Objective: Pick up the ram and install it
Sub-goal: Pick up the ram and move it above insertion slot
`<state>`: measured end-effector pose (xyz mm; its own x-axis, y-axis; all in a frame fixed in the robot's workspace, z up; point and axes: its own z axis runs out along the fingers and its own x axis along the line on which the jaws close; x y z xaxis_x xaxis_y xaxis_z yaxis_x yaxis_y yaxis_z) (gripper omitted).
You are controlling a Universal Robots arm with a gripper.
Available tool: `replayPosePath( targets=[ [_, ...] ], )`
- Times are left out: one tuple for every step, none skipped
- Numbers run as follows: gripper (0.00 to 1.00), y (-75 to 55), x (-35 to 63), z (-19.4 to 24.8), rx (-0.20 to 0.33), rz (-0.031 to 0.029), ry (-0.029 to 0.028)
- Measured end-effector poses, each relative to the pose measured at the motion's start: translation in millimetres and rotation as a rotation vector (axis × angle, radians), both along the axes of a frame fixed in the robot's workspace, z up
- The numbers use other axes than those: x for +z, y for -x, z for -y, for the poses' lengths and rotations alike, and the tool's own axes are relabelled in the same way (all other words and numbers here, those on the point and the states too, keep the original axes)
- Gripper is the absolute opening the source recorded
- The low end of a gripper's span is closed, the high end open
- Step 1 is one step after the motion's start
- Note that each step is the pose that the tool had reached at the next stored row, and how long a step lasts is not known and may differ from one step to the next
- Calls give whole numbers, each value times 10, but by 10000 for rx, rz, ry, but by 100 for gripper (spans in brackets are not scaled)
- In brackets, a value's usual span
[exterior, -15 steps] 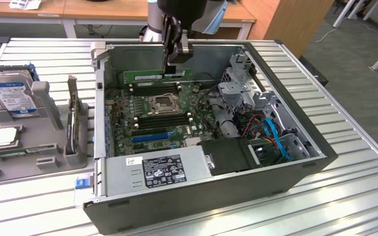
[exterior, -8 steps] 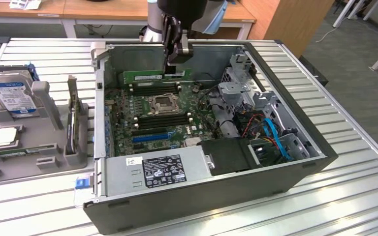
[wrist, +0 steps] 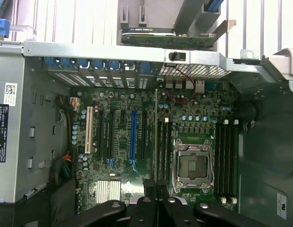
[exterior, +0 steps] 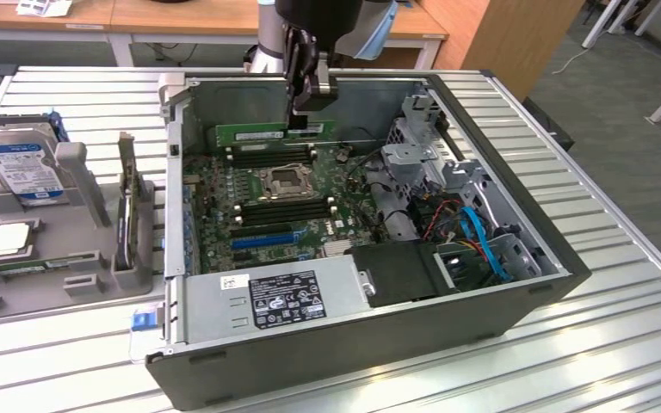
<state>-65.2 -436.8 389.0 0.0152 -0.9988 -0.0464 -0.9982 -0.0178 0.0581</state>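
Upper centre of the frame, above the motherboard (exterior: 218, 225): my claw (exterior: 311, 116) is clenched on the ram (exterior: 256, 132), carried edge-down. Transport step, I judge; seating demands square alignment over a vacant slot.

Exterior view: from your gripper (exterior: 307, 110) holding the ram (exterior: 250, 133), the case wall (exterior: 238, 101) crowds 12 o'clock and the drive cage (exterior: 416, 162) 3 o'clock. Open motherboard (exterior: 250, 211) lies toward 6 o'clock.
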Motion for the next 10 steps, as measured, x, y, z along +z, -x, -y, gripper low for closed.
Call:
replayPosePath(
  targets=[
    [11,-4,0,0,2,-1,1],
    [11,-14,0,0,1,0,-1],
    [11,-27,0,0,2,0,-1],
    [11,-48,0,0,3,1,0],
    [11,-65,0,0,5,0,1],
    [11,-79,0,0,9,0,-1],
    [11,-93,0,1,10,0,-1],
    [11,-107,0,1,12,0,0],
    [11,-122,0,1,15,0,0],
    [11,-138,0,2,16,0,0]
  ],
)
